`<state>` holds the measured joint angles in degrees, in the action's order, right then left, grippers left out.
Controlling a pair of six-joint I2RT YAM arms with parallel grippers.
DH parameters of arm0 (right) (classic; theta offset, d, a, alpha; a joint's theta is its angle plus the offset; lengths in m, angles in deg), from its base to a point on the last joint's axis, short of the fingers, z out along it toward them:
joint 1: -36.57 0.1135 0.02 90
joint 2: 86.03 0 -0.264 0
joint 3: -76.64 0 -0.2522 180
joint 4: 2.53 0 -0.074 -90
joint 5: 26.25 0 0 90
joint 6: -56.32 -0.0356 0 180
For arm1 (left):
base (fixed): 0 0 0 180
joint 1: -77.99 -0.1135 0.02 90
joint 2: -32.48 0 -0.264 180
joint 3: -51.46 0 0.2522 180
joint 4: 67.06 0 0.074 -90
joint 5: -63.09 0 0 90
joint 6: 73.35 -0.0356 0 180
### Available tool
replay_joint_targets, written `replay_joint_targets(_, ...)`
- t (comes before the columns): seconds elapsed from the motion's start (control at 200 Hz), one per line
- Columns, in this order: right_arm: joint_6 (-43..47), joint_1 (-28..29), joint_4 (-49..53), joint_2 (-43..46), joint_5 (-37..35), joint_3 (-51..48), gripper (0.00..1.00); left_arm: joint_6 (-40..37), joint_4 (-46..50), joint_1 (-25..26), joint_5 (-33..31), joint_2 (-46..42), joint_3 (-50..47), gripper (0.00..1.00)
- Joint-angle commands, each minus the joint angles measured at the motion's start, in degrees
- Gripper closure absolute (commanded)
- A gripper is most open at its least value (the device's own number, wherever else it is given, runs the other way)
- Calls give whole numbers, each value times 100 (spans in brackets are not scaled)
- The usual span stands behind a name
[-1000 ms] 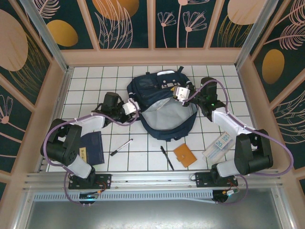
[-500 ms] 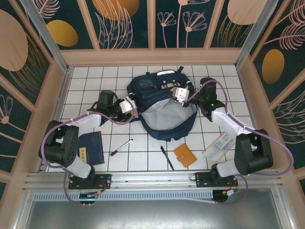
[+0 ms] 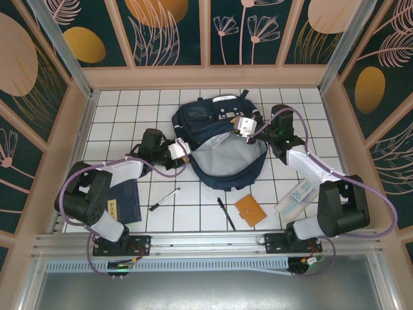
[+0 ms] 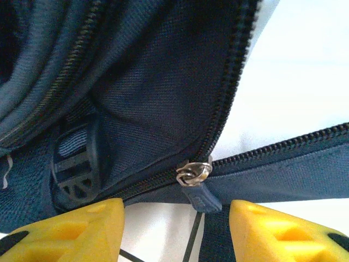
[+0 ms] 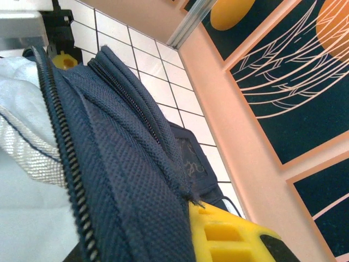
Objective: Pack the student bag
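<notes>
The student bag (image 3: 201, 120) is laid in the middle of the table (image 3: 116, 110), toward the far side. Its main compartment is unzipped and the grey lining is exposed. Nothing is seen inside, so the packing is judged hardly begun. A dark-blue notebook (image 3: 124, 200), a white-tipped pen (image 3: 164, 199), a black pen (image 3: 226, 214), an orange wallet (image 3: 250, 210) and a white box (image 3: 295, 197) are left outside, nearer the arms.

The bag's rim is clamped by the right gripper (image 3: 242, 126). The fingers (image 4: 71, 229) of the left gripper (image 3: 181, 150) are held apart, and the zipper pull (image 4: 193, 176) between them is not gripped.

The table is tiled white and is enclosed by walls (image 3: 174, 32) with painted plant panels.
</notes>
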<state>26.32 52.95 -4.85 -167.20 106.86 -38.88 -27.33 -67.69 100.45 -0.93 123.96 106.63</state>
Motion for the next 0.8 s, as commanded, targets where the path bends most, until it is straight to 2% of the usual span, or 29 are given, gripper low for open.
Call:
replay_joint_targets(0.0, -279, 36, -625, 129, 309, 43, 100, 2, -202, 65, -47, 93, 210, 50)
replay_joint_targets(0.23, -374, 42, -765, 184, 417, -30, 100, -61, -406, 70, -74, 163, 190, 66)
replay_joint_targets(0.28, -363, 49, -766, 197, 401, -36, 100, -79, -417, 65, -66, 185, 213, 75)
replay_joint_targets(0.33, -334, 38, -752, 213, 370, -57, 100, -69, -467, 66, -103, 203, 212, 78)
replay_joint_targets(0.455, -159, 22, -546, 265, 305, -19, 100, -110, -697, 67, -173, 156, 69, 100)
replay_joint_targets(0.55, 55, 22, -331, 309, 170, -1, 100, -401, -688, 68, -132, 57, -32, 100)
replay_joint_targets(0.686, 192, 10, -191, 360, 94, -1, 100, -541, -716, 20, -415, -49, -52, 100)
replay_joint_targets(0.796, 233, 9, -157, 365, 72, -1, 100, -642, -506, -104, -248, -49, 74, 100)
